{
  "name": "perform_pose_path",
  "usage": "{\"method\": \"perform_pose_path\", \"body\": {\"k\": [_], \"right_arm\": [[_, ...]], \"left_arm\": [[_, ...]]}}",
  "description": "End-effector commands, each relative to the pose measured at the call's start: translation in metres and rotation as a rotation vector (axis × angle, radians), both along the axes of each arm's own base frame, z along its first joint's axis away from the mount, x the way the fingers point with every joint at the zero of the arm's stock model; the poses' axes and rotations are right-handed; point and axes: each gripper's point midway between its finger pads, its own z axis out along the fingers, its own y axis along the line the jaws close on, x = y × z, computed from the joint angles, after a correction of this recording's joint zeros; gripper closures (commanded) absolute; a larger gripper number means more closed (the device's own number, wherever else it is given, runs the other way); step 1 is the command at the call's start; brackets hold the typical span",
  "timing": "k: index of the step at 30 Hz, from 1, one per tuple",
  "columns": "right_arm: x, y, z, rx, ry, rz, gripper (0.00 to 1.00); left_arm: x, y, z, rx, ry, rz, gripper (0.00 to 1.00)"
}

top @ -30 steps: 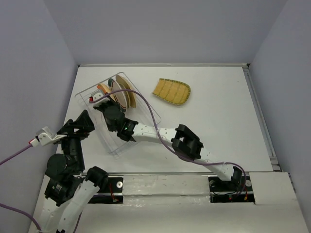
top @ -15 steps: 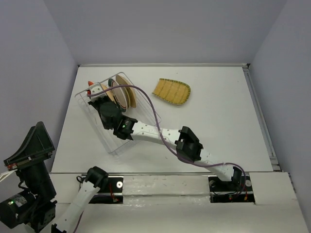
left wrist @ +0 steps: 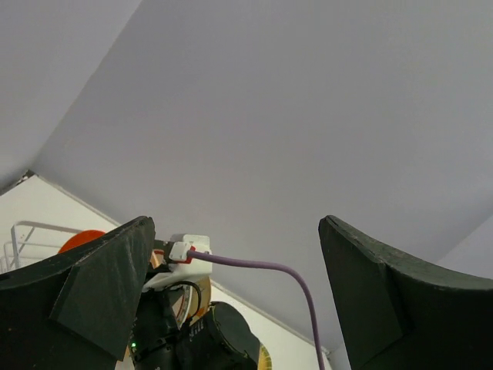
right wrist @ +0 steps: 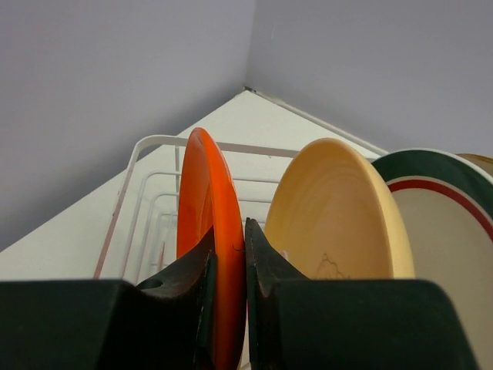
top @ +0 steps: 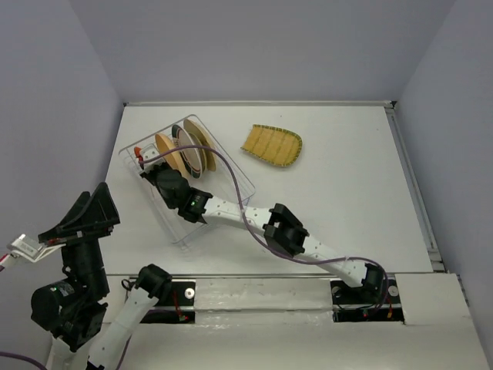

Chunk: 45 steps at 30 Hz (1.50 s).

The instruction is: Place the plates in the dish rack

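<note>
The dish rack (top: 231, 179) lies at the table's left. My right gripper (top: 145, 157) reaches into its far-left end and is shut on the orange-red plate (top: 139, 152), held on edge. In the right wrist view the gripper (right wrist: 229, 254) pinches that plate (right wrist: 202, 193) over the white rack wires (right wrist: 154, 142). Beside it stand a tan plate (right wrist: 339, 216) and a white plate with a striped rim (right wrist: 451, 212). The yellow-green fan-shaped plate (top: 271, 144) lies flat on the table right of the rack. My left gripper (top: 89, 210) is open and empty, raised at the near left.
The left wrist view faces the grey wall, with the left gripper (left wrist: 235, 231) open over the right arm's wrist and its purple cable (left wrist: 262, 266). Walls close in the table on the left, back and right. The right arm (top: 285, 231) stretches diagonally across the table.
My left arm has pulled back from beside the rack to the near left corner. My right gripper has carried the orange-red plate to the rack's far-left end.
</note>
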Motion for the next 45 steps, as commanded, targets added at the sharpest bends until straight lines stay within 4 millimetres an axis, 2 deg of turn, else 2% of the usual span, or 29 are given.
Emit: {"method": "perform_pose_path", "body": {"k": [1,9,18,29,36,43,45], "right_arm": [[0.020,-0.015,0.050,0.075,-0.092,-0.032,0.93],[0.023,-0.025,0.058,0.032,-0.156,-0.081,0.93],[0.023,-0.034,0.080,0.027,-0.205,-0.111,0.93],[0.026,-0.026,0.045,-0.057,-0.197,-0.106,0.93],[0.027,-0.021,0.011,-0.083,-0.131,-0.091,0.93],[0.027,-0.019,-0.014,-0.102,-0.089,-0.084,0.93],[0.028,-0.020,-0.018,-0.109,-0.086,-0.090,0.87]], "left_arm": [[-0.010,0.009,-0.003,-0.026,-0.056,0.013,0.01],[-0.002,0.005,-0.013,-0.028,-0.053,0.019,0.01],[0.002,0.006,-0.020,-0.030,-0.041,0.038,0.01],[0.002,0.007,-0.022,-0.032,-0.040,0.043,0.01],[0.001,0.009,-0.023,-0.036,-0.042,0.047,0.01],[0.001,0.010,-0.024,-0.035,-0.039,0.049,0.01],[0.001,0.009,-0.025,-0.035,-0.039,0.048,0.01]]}}
